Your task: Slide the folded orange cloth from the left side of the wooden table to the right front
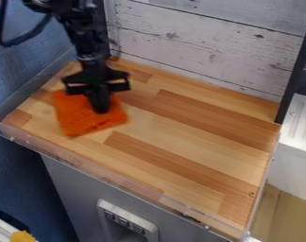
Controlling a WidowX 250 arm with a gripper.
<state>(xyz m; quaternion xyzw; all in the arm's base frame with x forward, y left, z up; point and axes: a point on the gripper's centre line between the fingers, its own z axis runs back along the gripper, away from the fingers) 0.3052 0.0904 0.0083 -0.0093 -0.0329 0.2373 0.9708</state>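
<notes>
The gripper [101, 108] hung low at the left part of the wooden table [199, 137], its tip over the orange cloth [80, 120]; whether its jaws were apart or together could not be told. The cloth lay flat, near the clear rim [73, 160]; a whitewashed plank wall [206, 47] stood behind.

Legible texts, labels, brands, numbers and signs: 0. Light grey panel [126, 212], 1 item, set in the grey front below the wooden counter [187, 137]: 3 small dark marks in a slanting row, too small to tell whether they are lettering.
</notes>
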